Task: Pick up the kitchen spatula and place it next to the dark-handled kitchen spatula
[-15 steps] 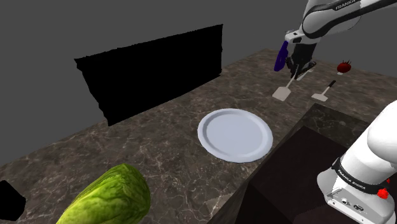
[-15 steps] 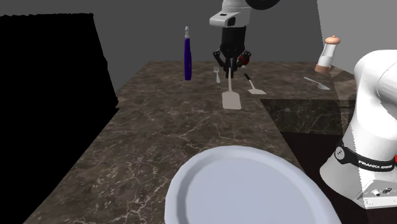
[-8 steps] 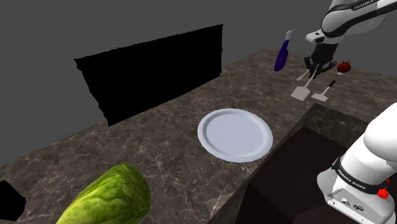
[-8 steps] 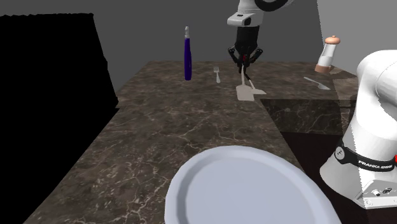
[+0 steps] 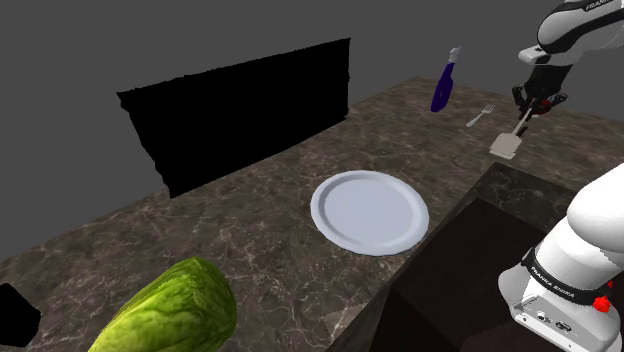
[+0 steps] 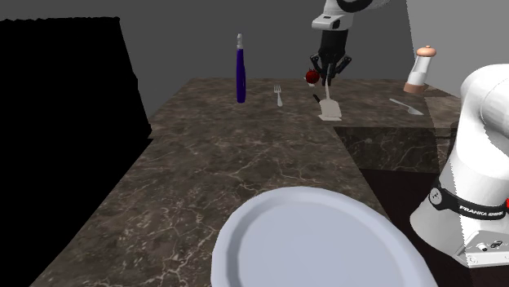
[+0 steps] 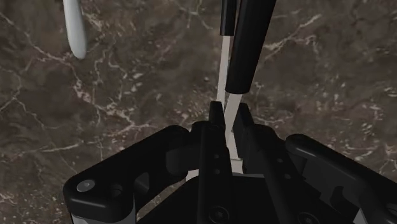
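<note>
My gripper (image 5: 533,103) is shut on the thin upper shaft of a pale spatula (image 5: 507,146), which hangs blade-down close over the dark marble counter (image 5: 250,230) at its far right end. In the second exterior view the gripper (image 6: 329,75) holds the spatula's blade (image 6: 329,112) right beside the short black handle of the dark-handled spatula (image 6: 316,99), which lies on the counter. Whether the blade touches the counter I cannot tell. In the wrist view the fingers (image 7: 214,124) clasp the pale shaft, and a black handle (image 7: 245,51) lies just beyond them.
A white plate (image 5: 368,210) sits mid-counter, with a large green vegetable (image 5: 170,310) near the front. A blue bottle (image 5: 443,85) and a fork (image 5: 481,114) stand left of the gripper. A red fruit (image 6: 311,77), knife (image 6: 405,105) and pepper mill (image 6: 419,69) are nearby.
The gripper has carried the pale spatula toward the shoulder view's right, from beside the blue bottle to right by the dark-handled spatula. The fork is now uncovered.
</note>
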Action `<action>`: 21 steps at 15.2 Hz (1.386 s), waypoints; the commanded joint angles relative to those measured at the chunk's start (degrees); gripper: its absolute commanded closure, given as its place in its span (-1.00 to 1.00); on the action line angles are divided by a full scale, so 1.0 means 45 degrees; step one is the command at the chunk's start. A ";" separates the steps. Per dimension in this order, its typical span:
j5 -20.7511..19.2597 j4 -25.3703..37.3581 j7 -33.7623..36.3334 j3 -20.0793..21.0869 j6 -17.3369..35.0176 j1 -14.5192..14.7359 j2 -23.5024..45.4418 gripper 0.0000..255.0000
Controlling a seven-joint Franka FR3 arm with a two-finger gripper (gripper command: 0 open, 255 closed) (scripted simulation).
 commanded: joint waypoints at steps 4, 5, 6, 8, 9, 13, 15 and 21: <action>0.0290 0.0873 -0.1982 -0.1523 0.0188 -0.0176 0.0797 1.00; 0.0436 0.1102 -0.2411 -0.1855 0.0223 -0.0164 0.1027 1.00; 0.0614 0.1344 -0.2857 -0.2202 0.0259 -0.0135 0.1281 1.00; 0.1089 0.1864 -0.3812 -0.2942 0.0331 -0.0028 0.1875 1.00; 0.1404 0.2144 -0.4333 -0.3333 0.0365 0.0043 0.2226 1.00; 0.3475 0.3404 -0.6905 -0.4977 0.0427 0.0300 0.4210 1.00; 0.5143 0.4151 -0.8567 -0.5480 0.0297 -0.0018 0.5672 1.00; 0.3385 0.6693 -0.8583 1.3202 -0.0296 -1.9482 0.7194 1.00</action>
